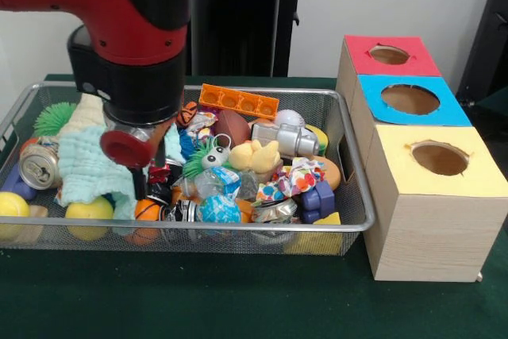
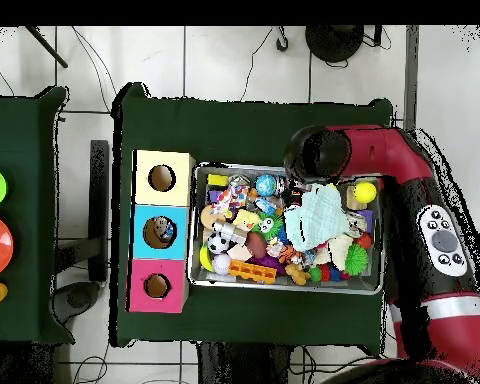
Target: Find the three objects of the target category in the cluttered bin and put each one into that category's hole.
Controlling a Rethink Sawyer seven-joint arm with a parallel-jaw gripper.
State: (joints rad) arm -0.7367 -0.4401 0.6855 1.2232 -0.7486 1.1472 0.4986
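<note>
Honestly, nothing is singling out the target category, so the task's things are lying somewhere in the heap filling the wire bin [image 1: 349, 224], which is sitting on the green counter [image 1: 238, 299]. Toys, balls, a crushed can [image 1: 38, 166] and a pale cloth [image 1: 87, 160] are piling over one another there. The end effector [image 1: 133, 147] is hanging over the cloth toward one end of the bin, its fingers showing below its body, and they are apart. What matters for the coming move is the line across the bin: the three holes are lying at the opposite end from the arm. The yellow box [image 1: 432, 196], blue box [image 1: 409, 101] and red box [image 1: 389, 55] are standing in a row against that far end of the bin.
</note>
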